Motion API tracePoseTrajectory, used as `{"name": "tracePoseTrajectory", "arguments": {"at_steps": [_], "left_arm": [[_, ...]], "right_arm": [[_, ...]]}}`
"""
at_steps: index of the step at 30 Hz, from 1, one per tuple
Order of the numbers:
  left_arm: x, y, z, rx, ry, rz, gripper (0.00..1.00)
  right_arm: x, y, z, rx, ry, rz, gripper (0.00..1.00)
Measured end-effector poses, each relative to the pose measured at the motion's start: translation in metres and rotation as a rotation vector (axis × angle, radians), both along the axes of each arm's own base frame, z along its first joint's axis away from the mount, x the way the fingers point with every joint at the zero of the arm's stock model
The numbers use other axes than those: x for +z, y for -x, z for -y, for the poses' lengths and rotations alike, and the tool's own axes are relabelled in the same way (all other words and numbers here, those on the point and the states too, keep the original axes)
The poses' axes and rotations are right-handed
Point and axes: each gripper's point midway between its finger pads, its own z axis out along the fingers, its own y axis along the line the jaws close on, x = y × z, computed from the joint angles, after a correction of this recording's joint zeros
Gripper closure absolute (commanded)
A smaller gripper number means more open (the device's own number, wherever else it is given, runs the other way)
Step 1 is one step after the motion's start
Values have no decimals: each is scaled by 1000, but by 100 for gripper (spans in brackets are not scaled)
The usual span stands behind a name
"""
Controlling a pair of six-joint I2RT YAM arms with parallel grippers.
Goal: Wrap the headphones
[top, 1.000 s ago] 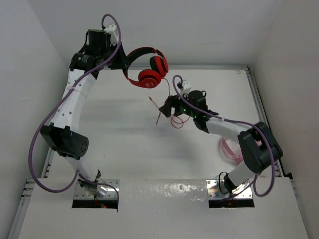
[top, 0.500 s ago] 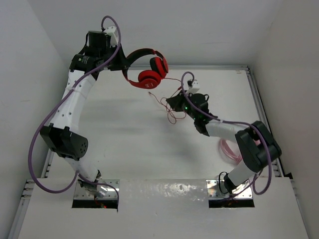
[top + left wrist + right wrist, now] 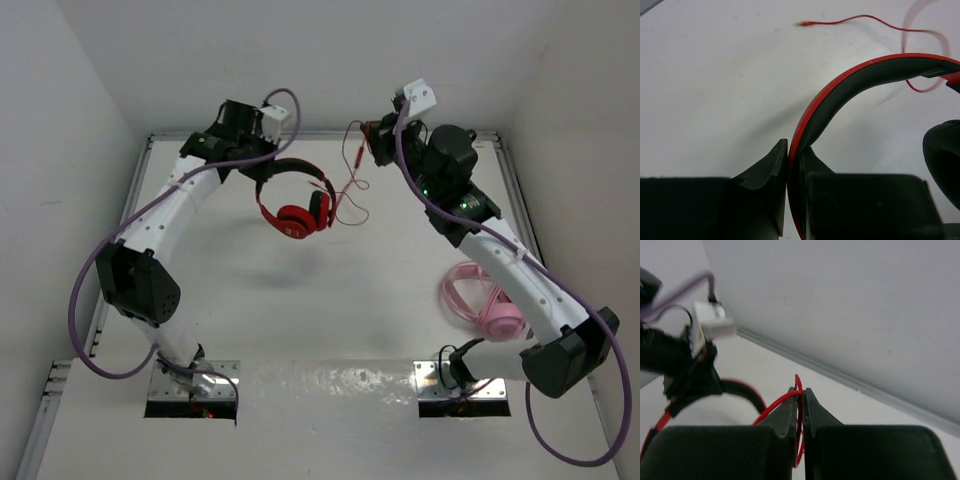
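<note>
The red headphones (image 3: 295,212) hang in the air over the back middle of the table. My left gripper (image 3: 258,168) is shut on their black-lined headband (image 3: 860,75), which passes between its jaws (image 3: 792,147). Both earcups (image 3: 292,222) dangle below the band. The thin red cable (image 3: 350,190) runs from the earcups up to my right gripper (image 3: 373,140), raised near the back wall. In the right wrist view that gripper (image 3: 800,390) is shut on a loop of the cable (image 3: 775,407). The cable's loose end (image 3: 805,23) shows above the table.
A pair of pale pink headphones lies on the table at the right, under my right arm. The back wall (image 3: 840,300) stands close behind the right gripper. Side walls enclose the white table (image 3: 250,290).
My right gripper closed on the red cable and rose toward the back wall, pulling it up. My left arm lowered the headphones.
</note>
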Motion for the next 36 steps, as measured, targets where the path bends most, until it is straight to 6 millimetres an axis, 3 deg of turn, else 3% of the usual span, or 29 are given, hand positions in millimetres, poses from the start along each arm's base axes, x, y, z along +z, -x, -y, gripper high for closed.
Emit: {"name": "tracePoseTrajectory", "arguments": {"at_steps": [2,5,11,15,19,28,32,36], "left_arm": [[-4,11,25,-109,-28,5,100],[-2,26,58,-237,-4,7,100],[-1,35,69,-322,42,-8,100],[1,42,76,-363,86,-26,100],[3,47,82,-392,121,-37,100],[9,49,87,-381,165,-51,100],[2,38,71,-246,105,-56,100],[-10,23,48,-57,38,-70,100]], "right_arm": [[24,-5,-1,-2,45,42,100],[22,-19,-3,-22,112,28,100],[-47,-70,-7,-128,262,-212,100],[-80,-94,-9,-191,314,-349,100],[-107,-98,-9,-220,335,-462,100],[-154,-78,16,-253,333,-624,100],[-148,-78,27,-291,349,-641,100],[-104,-89,30,-332,327,-584,100]]}}
